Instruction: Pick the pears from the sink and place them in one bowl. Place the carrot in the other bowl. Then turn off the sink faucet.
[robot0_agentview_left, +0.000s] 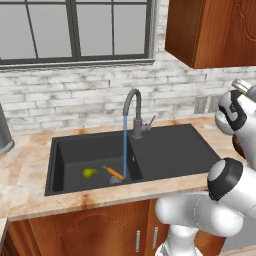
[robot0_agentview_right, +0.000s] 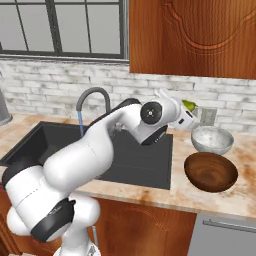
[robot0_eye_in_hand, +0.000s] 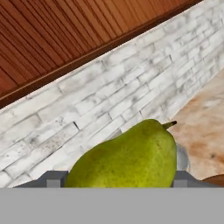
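The gripper (robot0_eye_in_hand: 113, 181) is holding a pear (robot0_eye_in_hand: 131, 157) between its wide-set fingers (robot0_eye_in_hand: 51, 178), up in the air above the grey bowl (robot0_agentview_right: 212, 139), with the brown bowl (robot0_agentview_right: 210, 171) sitting just beside it on the counter (robot0_agentview_right: 235, 195). The other pear (robot0_agentview_left: 89, 173) and the carrot (robot0_agentview_left: 114, 173) are lying in the sink (robot0_agentview_left: 170, 150), near the water running from the faucet (robot0_agentview_left: 135, 112). The brick wall (robot0_eye_in_hand: 131, 87) and the wooden cupboard (robot0_eye_in_hand: 65, 35) are standing close ahead of the hand.

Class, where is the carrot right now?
In the left base view, the carrot lies in the sink, between a pear and the faucet's water stream.
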